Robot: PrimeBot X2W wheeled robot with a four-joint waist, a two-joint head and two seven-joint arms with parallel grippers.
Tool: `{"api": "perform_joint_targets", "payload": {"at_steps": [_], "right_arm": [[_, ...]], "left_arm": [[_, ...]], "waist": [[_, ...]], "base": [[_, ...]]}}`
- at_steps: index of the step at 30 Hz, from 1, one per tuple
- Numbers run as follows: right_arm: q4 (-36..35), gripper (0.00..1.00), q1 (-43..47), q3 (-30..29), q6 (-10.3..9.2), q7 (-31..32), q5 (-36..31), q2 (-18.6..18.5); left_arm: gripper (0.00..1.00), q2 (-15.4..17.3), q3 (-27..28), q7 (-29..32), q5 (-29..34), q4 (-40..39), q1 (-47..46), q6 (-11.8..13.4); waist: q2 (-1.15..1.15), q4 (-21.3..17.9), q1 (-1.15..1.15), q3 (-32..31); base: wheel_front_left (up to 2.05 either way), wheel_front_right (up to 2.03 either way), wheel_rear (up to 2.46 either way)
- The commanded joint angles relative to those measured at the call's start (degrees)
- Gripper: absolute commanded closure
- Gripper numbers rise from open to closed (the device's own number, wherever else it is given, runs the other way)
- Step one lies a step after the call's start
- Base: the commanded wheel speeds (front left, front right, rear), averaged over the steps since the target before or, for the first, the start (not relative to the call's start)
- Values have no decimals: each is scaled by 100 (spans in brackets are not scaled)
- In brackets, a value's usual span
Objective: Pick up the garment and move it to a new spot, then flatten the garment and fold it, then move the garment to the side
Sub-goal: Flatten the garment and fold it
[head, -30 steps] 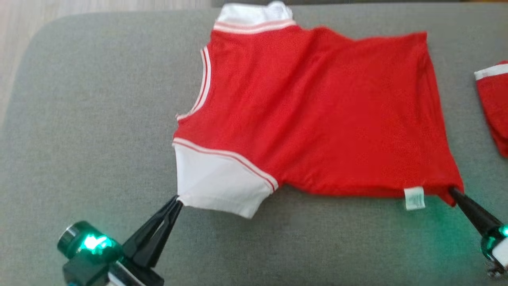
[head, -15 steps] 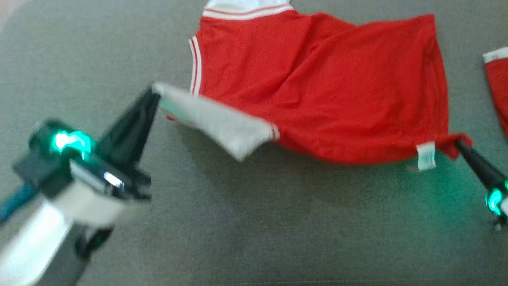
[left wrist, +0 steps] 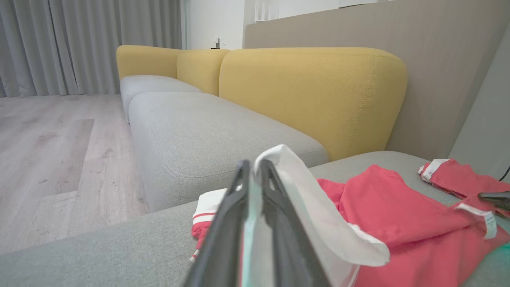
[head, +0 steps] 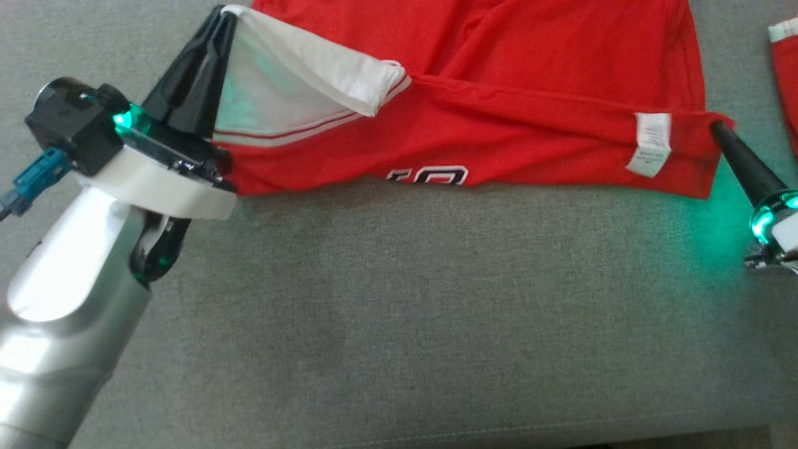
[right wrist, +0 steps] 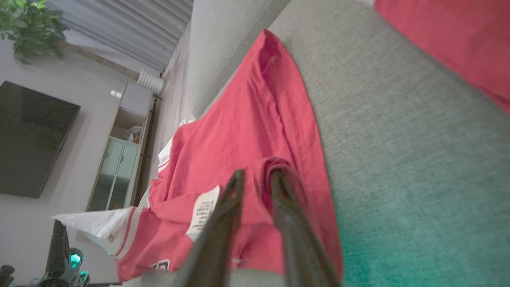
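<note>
Now left gripper pinches the garment by its white sleeve, right gripper clamps the hem corner: edge raised, likely for folding.

Head view looks down on the garment — wrist views skim it from opposite ends.

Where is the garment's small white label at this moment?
In the head view, the white label sits on the hem of the garment at the right, just left of the right gripper pinching the hem corner, above the grey cushion.
</note>
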Motion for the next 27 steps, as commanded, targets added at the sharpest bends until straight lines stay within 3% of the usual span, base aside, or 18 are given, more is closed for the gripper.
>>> {"api": "perform_joint_targets", "payload": {"at_steps": [1, 6, 12, 17, 27], "right_arm": [[-7, 0, -30, -111, 39, -92, -66, -53], [-44, 0, 18, -329, 39, -512, -264, 210], [-318, 0, 378, -386, 39, -971, -569, 349], [-450, 0, 583, -301, 39, -1113, -723, 432], [-176, 0, 578, 4, 39, -1301, -1227, 531]], "left_arm": [[0, 95, 395, -42, 62, -109, -226, 9], [0, -182, 874, -44, 606, -222, 238, 19], [0, -439, 1094, -45, 1087, 63, 1302, 236], [0, -601, 1090, 44, 1000, 759, 1745, 474], [0, -661, 1009, 302, 848, 1423, 1596, 378]], "waist": [[0, -2, -1, 4], [0, 45, -1, -136], [0, 11, -1, -342], [0, -71, -1, -392], [0, -185, -1, -358]], "base": [[0, 0, 0], [0, 0, 0], [0, 0, 0], [0, 0, 0], [0, 0, 0]]}}
